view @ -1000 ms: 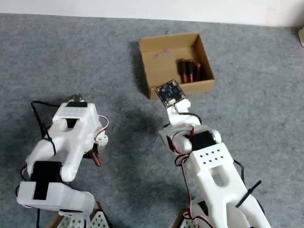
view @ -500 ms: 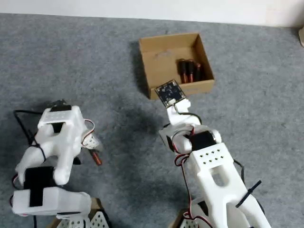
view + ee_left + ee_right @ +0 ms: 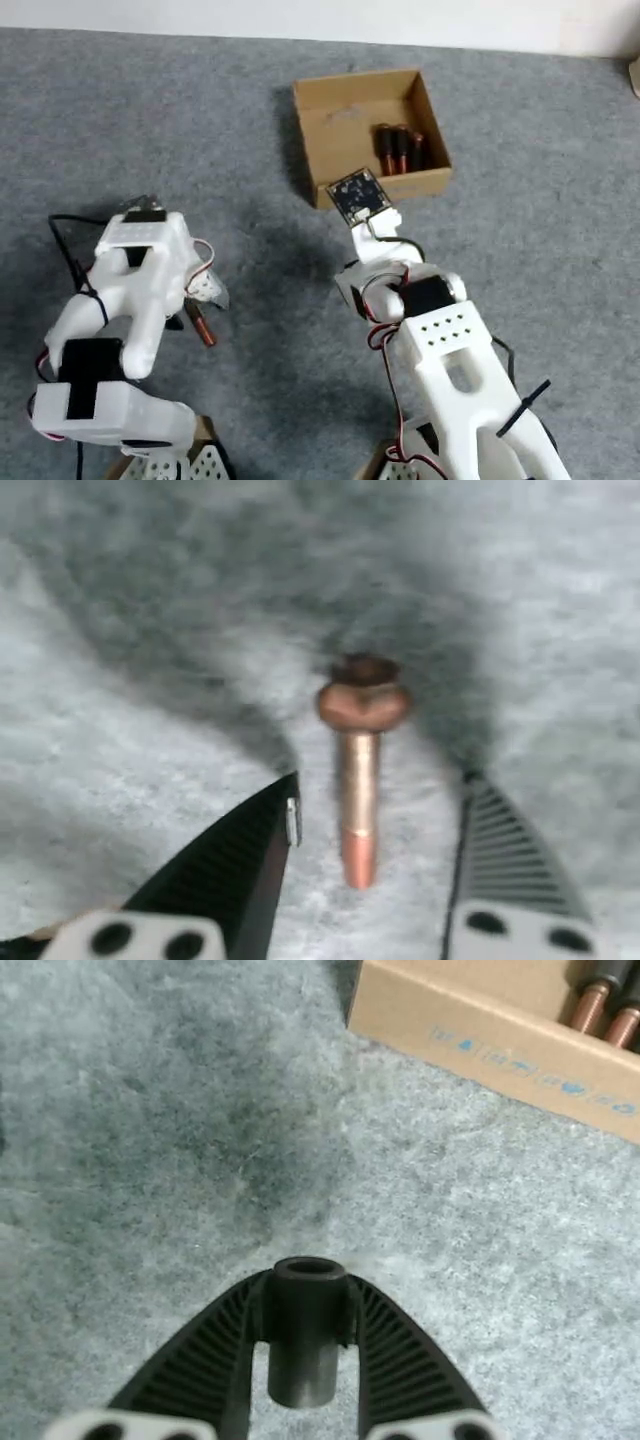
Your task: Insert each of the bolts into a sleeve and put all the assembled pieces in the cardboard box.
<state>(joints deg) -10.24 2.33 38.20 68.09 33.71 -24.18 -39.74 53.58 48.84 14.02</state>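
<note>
Swung back over the copper bolt on the carpet, the left gripper straddles it, jaws wide. Small, rigid and smooth, the bolt is probably best pinched mid-shank. The right gripper clamps a black sleeve. Beyond, the cardboard box holds assembled pieces.

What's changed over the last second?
The left arm swung out to its left, then came back; its open left gripper now straddles the bolt, not gripping it. The bolt, right gripper holding the sleeve and cardboard box stayed put.
</note>
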